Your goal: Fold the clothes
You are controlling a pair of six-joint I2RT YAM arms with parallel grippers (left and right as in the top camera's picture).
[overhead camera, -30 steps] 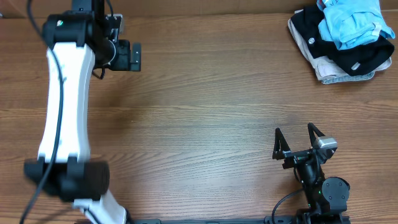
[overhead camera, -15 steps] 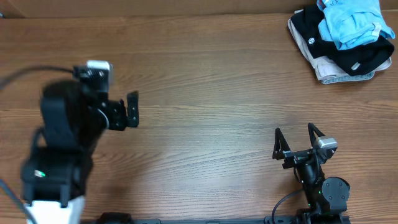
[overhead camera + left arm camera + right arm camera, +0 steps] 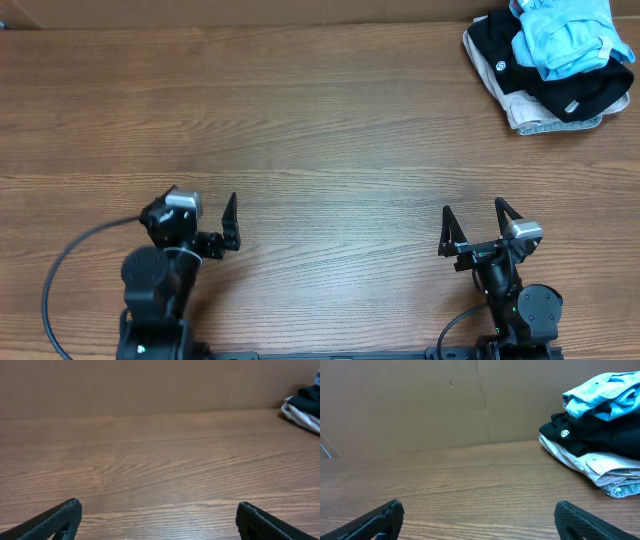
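Closest to the robot's edge of the table there are two grippers. The left gripper (image 3: pixel 158 511) and the right gripper (image 3: pixel 472 208) both hover well above the wood with their jaws spread wide and nothing in them. Each wrist view shows only two black fingertips poking in at the bottom corners, with bare wood grain between them. The overhead view is the only one showing both arms at once, well apart from each other, plus one black cable (image 3: pixel 58 272) looping off the left arm.

Past them it's all brown wooden table (image 3: pixel 330 130).

The clothes are in the far right corner, as one pile of at least four garments. The light blue T-shirt (image 3: pixel 565 35) is crumpled on top, not folded. Under it is a black garment (image 3: pixel 520 72), then a white/beige one, and at the bottom a light blue denim one sticks out at the near edge.

From overhead I count one small white round logo and one white oblong tag on the black one. The right wrist view gets the pile side-on, so the layers are obvious, and the logo shows. The left wrist view catches just a sliver of the pile at its right edge. Both wrist views also show one cardboard wall (image 3: pixel 420 405) standing behind the table.
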